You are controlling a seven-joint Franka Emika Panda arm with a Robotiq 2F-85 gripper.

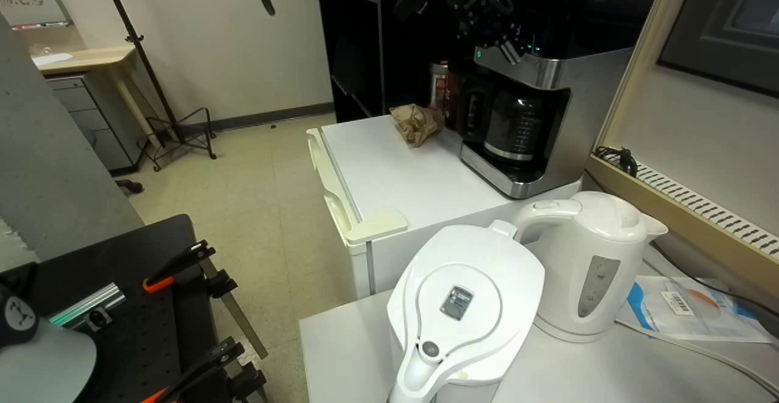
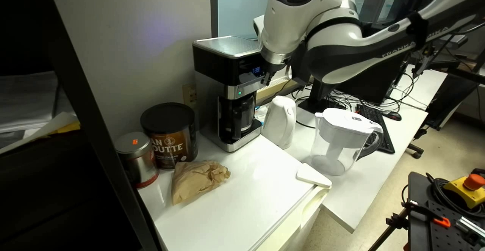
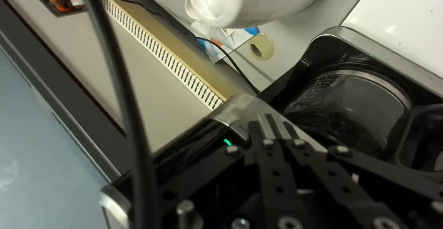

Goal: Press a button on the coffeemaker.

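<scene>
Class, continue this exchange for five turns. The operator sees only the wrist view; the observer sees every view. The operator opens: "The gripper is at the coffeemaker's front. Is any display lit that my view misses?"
Observer: Yes, in an exterior view a blue display glows on the upper front of the coffeemaker.
Operator: My picture cuts off the white kettle. What stands beside it?
Observer: A filter pitcher, shown in both exterior views.
Operator: And what lies on the white surface, on the coffeemaker's other side from the kettle?
Observer: A crumpled brown paper bag.
</scene>
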